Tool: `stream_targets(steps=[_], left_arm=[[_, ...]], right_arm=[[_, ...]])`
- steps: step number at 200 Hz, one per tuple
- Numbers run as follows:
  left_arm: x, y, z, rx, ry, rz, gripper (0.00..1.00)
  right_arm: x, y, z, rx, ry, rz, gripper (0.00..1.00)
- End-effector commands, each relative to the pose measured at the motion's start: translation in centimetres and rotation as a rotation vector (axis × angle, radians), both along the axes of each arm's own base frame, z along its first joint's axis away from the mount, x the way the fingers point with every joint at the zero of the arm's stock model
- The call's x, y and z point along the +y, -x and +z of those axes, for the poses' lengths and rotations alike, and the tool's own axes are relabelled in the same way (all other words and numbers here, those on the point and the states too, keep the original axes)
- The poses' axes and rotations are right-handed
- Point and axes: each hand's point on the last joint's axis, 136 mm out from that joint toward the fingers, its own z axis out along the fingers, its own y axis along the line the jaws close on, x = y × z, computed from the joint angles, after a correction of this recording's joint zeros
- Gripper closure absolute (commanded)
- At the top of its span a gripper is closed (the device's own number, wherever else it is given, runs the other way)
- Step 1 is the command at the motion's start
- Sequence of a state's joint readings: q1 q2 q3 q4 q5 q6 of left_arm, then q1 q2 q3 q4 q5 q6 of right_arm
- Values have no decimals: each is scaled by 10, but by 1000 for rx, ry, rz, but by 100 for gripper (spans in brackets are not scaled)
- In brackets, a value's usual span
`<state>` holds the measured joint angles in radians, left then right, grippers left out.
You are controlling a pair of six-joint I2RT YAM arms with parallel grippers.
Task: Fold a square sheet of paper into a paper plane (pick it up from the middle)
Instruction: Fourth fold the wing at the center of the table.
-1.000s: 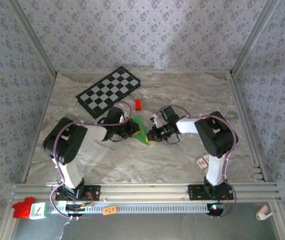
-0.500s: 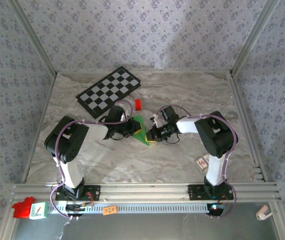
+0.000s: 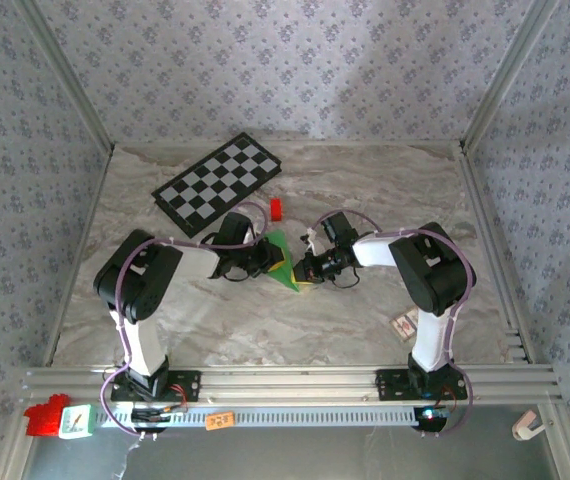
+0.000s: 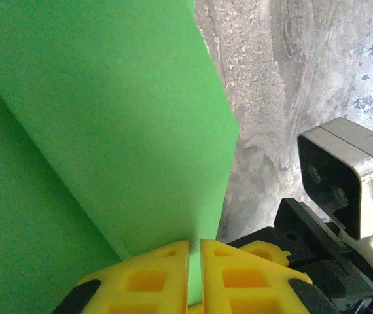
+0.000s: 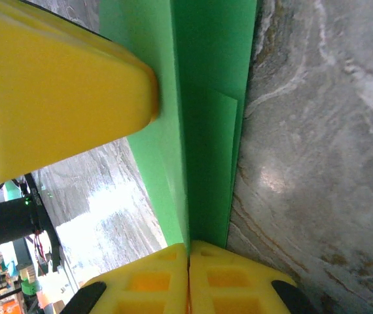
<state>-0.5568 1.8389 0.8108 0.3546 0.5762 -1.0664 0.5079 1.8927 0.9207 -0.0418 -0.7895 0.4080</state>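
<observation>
Your left gripper (image 4: 195,254) and right gripper (image 5: 188,254) both pinch one green sheet of paper (image 3: 283,258), folded I think, mid-desk (image 3: 365,320).

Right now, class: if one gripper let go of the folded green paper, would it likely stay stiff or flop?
Probably fairly stiff along its creases: the folded green paper shows flat, straight-edged panels. Likely very light and thin, so it could sag or swing from the left gripper alone.

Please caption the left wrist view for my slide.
Left hand shut on the folded bright green paper sheet, grey marbled table beyond.
</observation>
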Motion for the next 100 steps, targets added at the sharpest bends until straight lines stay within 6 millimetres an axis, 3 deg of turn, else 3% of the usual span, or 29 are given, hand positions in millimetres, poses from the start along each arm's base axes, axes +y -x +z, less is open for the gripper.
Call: stream_targets(steps=[1,100], left_arm=[[-1,-4,-2,6,-18,10,87],[-2,-8,-6,12,-25,18,86]], right_arm=[[-16,6,-26,65,99,-31,91],[-19,6,-29,77,124,-37,93]])
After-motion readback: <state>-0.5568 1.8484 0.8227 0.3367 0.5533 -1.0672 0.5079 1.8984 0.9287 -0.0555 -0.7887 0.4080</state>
